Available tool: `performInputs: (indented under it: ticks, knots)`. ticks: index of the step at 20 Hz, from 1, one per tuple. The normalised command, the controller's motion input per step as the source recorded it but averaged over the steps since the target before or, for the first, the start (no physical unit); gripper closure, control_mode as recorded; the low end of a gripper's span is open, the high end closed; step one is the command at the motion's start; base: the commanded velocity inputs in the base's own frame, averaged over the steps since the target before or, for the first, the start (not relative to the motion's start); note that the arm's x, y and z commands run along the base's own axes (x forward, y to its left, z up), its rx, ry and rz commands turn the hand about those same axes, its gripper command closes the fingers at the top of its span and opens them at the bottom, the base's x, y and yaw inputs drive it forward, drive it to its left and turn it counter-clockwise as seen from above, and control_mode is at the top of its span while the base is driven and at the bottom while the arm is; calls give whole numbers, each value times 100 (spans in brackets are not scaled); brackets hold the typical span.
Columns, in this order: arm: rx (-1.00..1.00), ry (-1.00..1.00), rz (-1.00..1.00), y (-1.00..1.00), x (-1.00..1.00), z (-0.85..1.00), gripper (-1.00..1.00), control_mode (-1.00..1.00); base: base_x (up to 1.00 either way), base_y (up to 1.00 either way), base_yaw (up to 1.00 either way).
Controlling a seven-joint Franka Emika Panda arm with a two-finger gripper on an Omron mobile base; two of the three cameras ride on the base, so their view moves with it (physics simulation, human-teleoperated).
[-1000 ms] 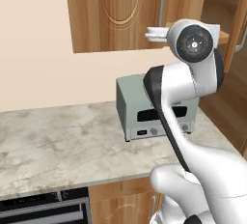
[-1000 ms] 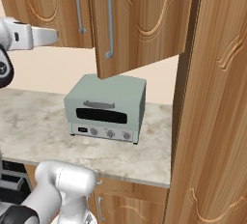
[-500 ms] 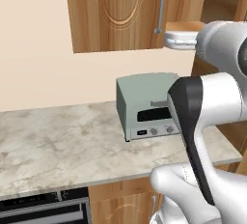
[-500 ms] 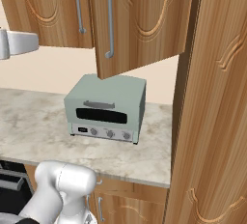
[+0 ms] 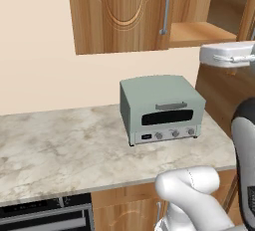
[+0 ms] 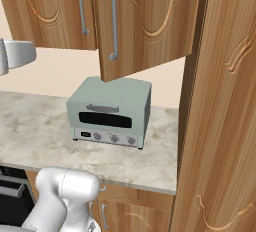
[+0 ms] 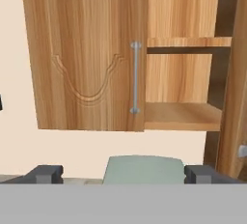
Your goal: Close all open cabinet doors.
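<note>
**Gripper empty, facing the upper cabinet; one door swung out**

Gripper [image 7: 123,175]: the two dark finger tips stand wide apart at the bottom of the hand view, nothing between them, touching nothing. Spread and empty. It looks straight at the upper cabinet from some way off, with the top of the toaster oven [image 7: 144,169] just above the tips.

Straight ahead in the hand view: a closed cabinet door [image 7: 84,54], carved arch outline, slim silver bar handle [image 7: 135,78] at its right edge. Right of it, bare cabinet shelves [image 7: 182,114] are exposed, so that bay is open.

Right base view: the open cabinet door [image 6: 147,23] hangs swung out over the toaster oven, bar handle along its left edge, angled away from the cabinet face. To its left another door sits flush. Tall wood panel [image 6: 222,106] fills the right side; cannot tell whether it is a door or a fixed side.

Left base view: closed door above the toaster oven, open shelf beside it, part of the white arm at the right edge. Marble counter [image 5: 60,150] below.

Progress, as judged: little done. At least one door is left to shut, and no contact with it yet. Next move likely calls for reaching the outer face or free edge of the swung door and pushing it toward the shelves.
</note>
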Motion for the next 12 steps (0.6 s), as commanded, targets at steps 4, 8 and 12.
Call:
performInputs:
  ticks: [4, 8, 12]
  knots:
    - [1, -3, 27, -28, -58, 0, -100, -100, 0, 0, 0]
    - [3, -1, 19, -16, -66, 4, -100, -100, 0, 0, 0]
    - [5, 0, 4, -24, -30, 5, -100, -100, 0, 0, 0]
